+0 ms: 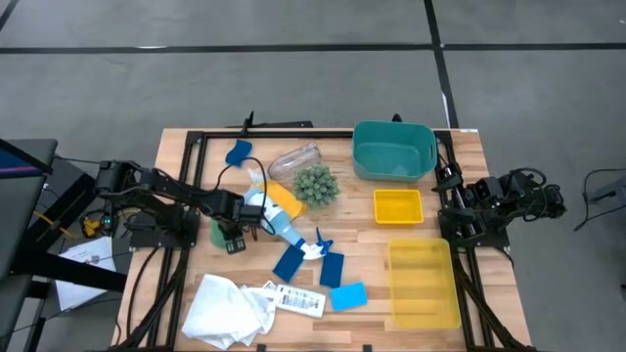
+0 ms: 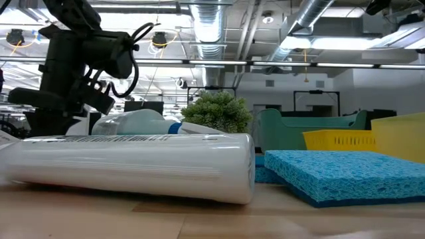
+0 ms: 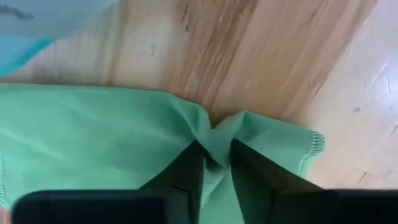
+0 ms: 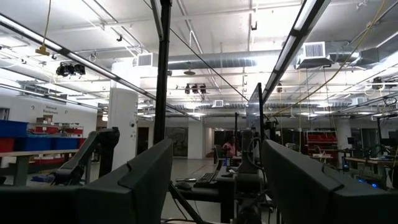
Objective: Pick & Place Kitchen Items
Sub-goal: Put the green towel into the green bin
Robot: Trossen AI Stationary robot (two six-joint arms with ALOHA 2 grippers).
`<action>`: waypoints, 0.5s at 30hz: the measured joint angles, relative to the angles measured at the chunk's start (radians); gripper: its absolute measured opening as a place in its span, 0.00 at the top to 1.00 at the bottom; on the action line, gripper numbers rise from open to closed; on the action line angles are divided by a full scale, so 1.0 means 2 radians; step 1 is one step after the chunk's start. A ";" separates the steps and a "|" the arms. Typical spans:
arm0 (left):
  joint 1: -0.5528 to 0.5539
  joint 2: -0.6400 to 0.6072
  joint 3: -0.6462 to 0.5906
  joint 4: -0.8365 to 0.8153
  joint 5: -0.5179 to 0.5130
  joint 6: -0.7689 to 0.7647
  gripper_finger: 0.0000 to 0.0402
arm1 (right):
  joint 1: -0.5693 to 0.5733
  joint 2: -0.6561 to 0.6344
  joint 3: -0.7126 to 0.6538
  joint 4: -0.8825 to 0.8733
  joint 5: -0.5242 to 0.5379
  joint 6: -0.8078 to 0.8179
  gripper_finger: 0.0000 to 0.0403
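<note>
A green cloth (image 3: 93,137) lies on the wooden table (image 3: 261,56) at the left, beside the clear spray bottle (image 1: 279,223), which lies on its side. My left gripper (image 3: 216,146) points down onto the cloth (image 1: 217,233) and is shut on it. Blue sponges (image 1: 290,262) (image 1: 333,269) (image 1: 349,295) lie flat near the middle front, and another (image 1: 238,153) lies at the back. A clear cup (image 1: 293,156) lies on its side. A white cloth (image 1: 230,308) is heaped at the front left. My right gripper (image 4: 217,162) waits open at the table's right edge, pointing up into the room. My left gripper pinches a raised fold of the green cloth (image 3: 214,132) between its two fingers, not far from the stitched edge (image 3: 314,146). The fingers come from above, pointing down. The cloth puckers toward the fingers, and the rest of it lies flat on the table.
A spiky green plant ball (image 1: 315,184) and a yellow bottle (image 1: 284,200) sit just right of the spray bottle. A teal bin (image 1: 394,149) stands at the back right, with two yellow bins (image 1: 398,206) (image 1: 423,284) in front of it. A white labelled tube (image 1: 298,298) lies near the front.
</note>
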 joint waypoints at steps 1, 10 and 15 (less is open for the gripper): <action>-0.001 0.000 0.000 -0.001 0.003 0.000 0.89 | 0.000 0.000 0.000 0.000 0.000 0.000 0.41; -0.018 -0.023 -0.003 -0.013 0.027 0.002 0.98 | 0.000 0.000 0.000 0.000 0.000 0.000 0.41; -0.035 -0.067 -0.003 -0.014 0.029 0.001 0.99 | 0.000 0.000 0.000 -0.001 0.000 0.000 0.41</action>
